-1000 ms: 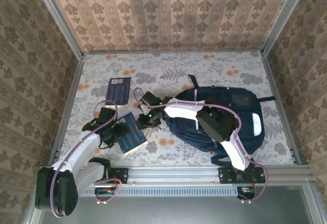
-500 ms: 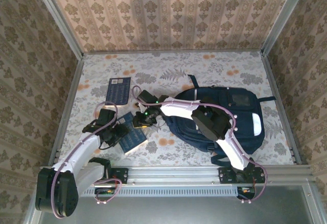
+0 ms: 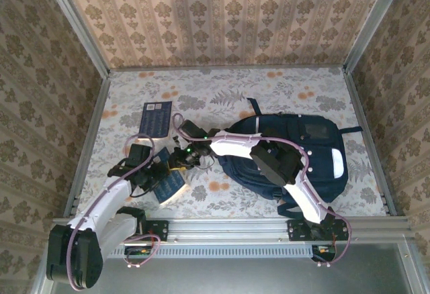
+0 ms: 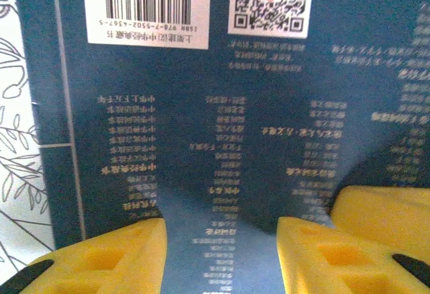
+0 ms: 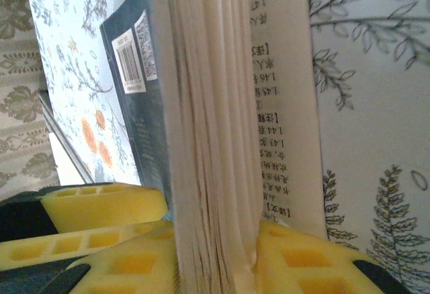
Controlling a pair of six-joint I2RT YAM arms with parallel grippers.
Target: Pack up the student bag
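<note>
The right pincer [image 5: 215,248] pinches the blue book [image 4: 222,106] by its pages. The left pincer [image 4: 222,247] is spread over the cover. The student bag [image 3: 306,148] lies flat on the bench [image 3: 282,89] to their right, long side running across, nearer the right arm

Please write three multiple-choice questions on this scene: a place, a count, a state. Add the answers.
1. Where does the student bag lie?
A) right half of the table
B) far left corner
C) on the wall
2. How many dark blue books lie out?
A) one
B) two
C) four
3. What is between the right gripper's fingers?
A) nothing
B) a bag strap
C) a book's page edge
Answers: 1 A: the top view shows it at right. 2 B: a far book and a near book. 3 C: pages sit pinched between them.
</note>
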